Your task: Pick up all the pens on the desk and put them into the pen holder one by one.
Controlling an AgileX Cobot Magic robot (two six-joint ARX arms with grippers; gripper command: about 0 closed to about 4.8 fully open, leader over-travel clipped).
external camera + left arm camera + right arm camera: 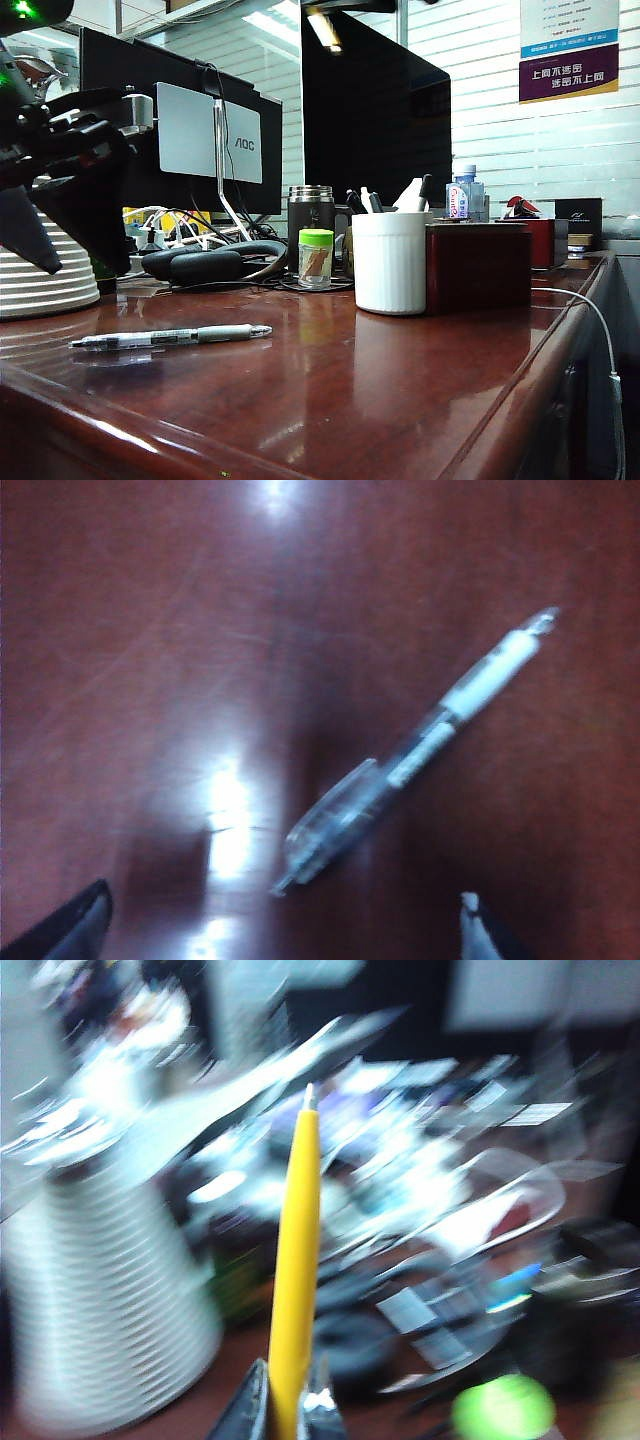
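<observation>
A monitor [208,130] at the back read "AOC". On the desk [330,400] the clear pen [170,338] lay flat, left of the white pen holder [390,262] and a dark red box [478,268]. My left gripper [280,925] hung spread wide above that pen. My right gripper [288,1412] was clenched on the yellow pen [296,1260], pointing it away.

A green-capped jar [315,258] stands beside a thermos mug [310,215]; behind them, 2 monitors [375,110].
</observation>
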